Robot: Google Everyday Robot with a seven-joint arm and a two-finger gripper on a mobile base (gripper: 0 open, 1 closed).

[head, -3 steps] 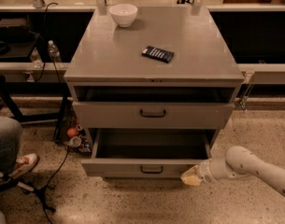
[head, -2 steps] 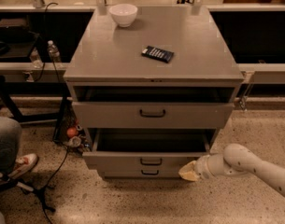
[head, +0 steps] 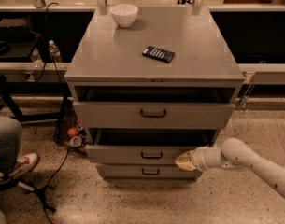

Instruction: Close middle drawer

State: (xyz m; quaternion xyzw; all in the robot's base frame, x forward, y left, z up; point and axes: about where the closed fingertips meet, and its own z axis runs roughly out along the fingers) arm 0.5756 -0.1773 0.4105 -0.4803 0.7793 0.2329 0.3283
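Camera view: middle drawer (head: 132, 154) partly out; closure unfinished;
Gripper (head: 185, 161): at the drawer front's right end; shut;
Remaining: push fully home

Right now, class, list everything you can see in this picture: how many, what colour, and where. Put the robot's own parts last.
cabinet: one, grey, centre of view
bowl: one, white, back left of the cabinet top
flat object: one, dark, near the middle of the cabinet top
top drawer: one, grey, pulled partly out
middle drawer: one, grey, partly out
bottom drawer: one, grey, lowest
bottles: two, clear, left of the cabinet
shoe: one, white and red, floor at lower left
arm: one, white, lower right
gripper: one, pale, at the right end of the middle drawer's front
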